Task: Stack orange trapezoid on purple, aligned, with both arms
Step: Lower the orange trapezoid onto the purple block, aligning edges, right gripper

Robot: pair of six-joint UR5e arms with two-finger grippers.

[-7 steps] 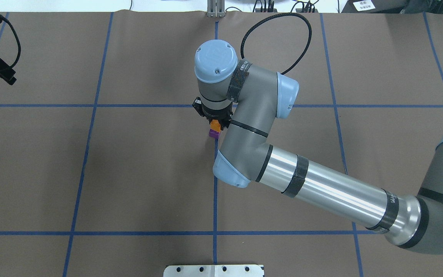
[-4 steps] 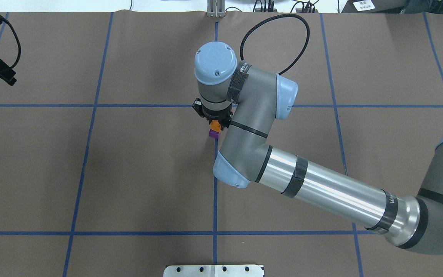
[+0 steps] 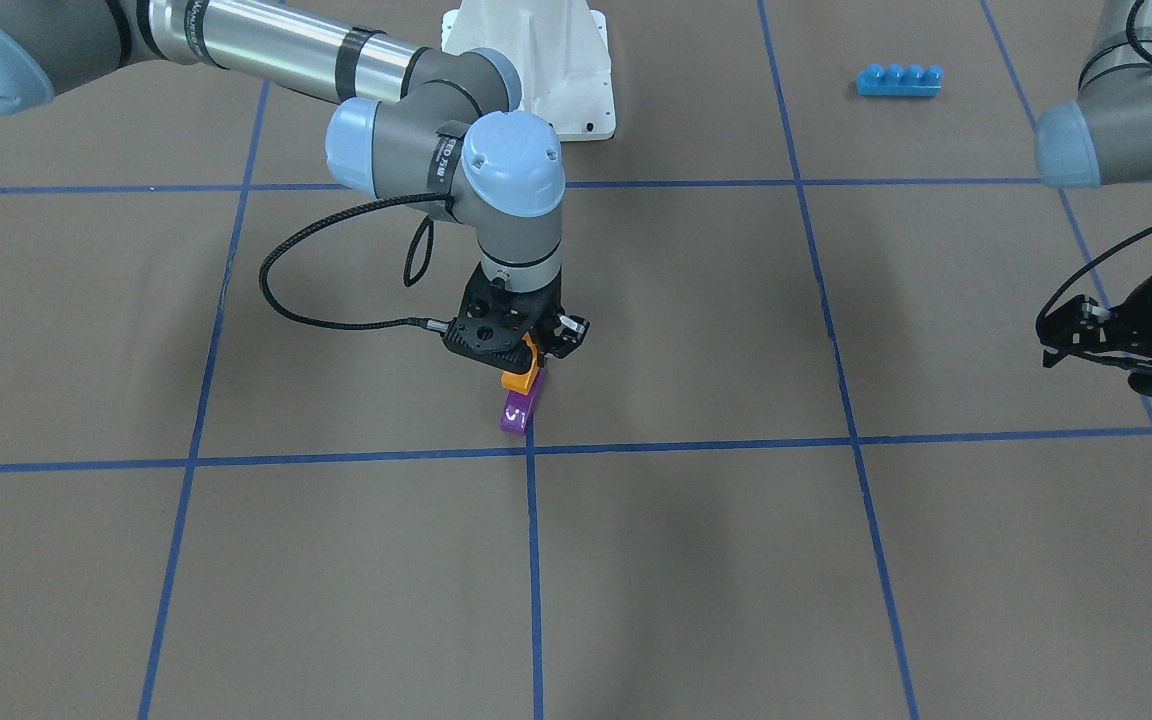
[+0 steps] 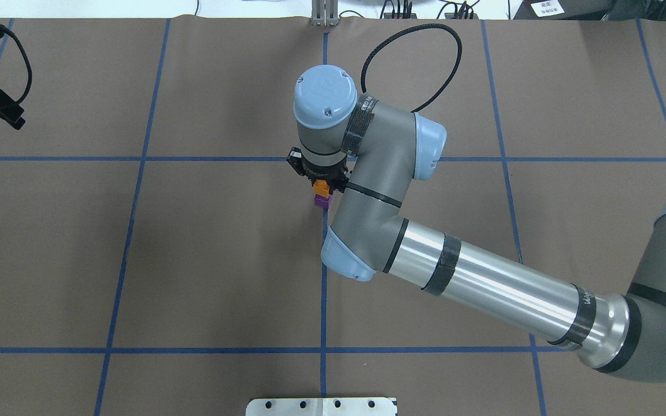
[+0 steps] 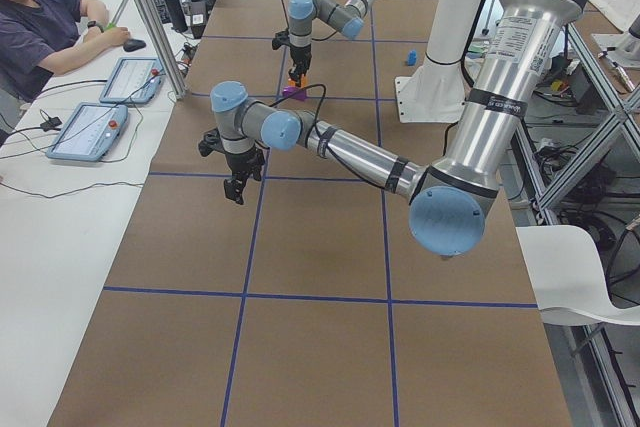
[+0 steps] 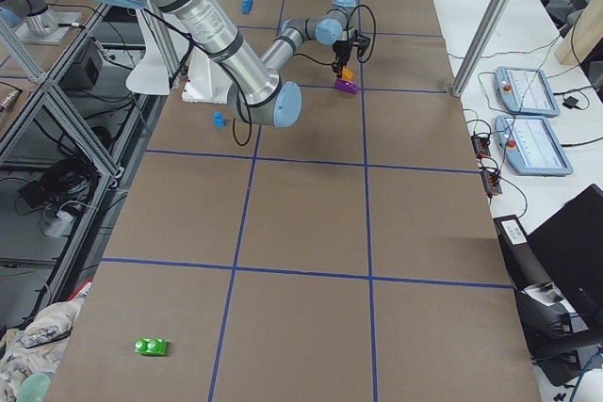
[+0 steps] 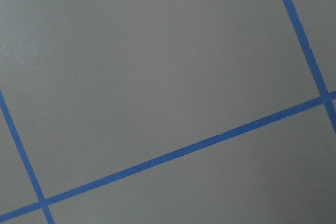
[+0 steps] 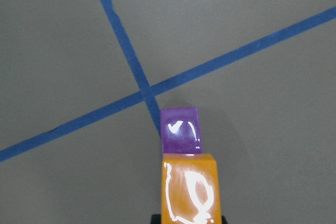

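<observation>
Front-facing exterior view: the right gripper (image 3: pixel 530 356) clamps the orange block (image 3: pixel 522 378) just above the purple block (image 3: pixel 514 412), which sits on the table (image 3: pixel 236 560).
Right wrist camera has orange overlapping purple's near edge, and I can't tell whether they touch. The danger as I read it is pressing down off-centre: the stud misses, and the unpinned purple block skids or tips on the smooth paper. The left gripper (image 3: pixel 1076 338) hangs well away from the purple block, and I can't tell whether it is open or closed. The surface is brown paper with a blue tape (image 3: pixel 530 447) grid. A long blue brick (image 3: pixel 898 79) lies far off, and an operator (image 5: pixel 40 27) sits at a side bench.
</observation>
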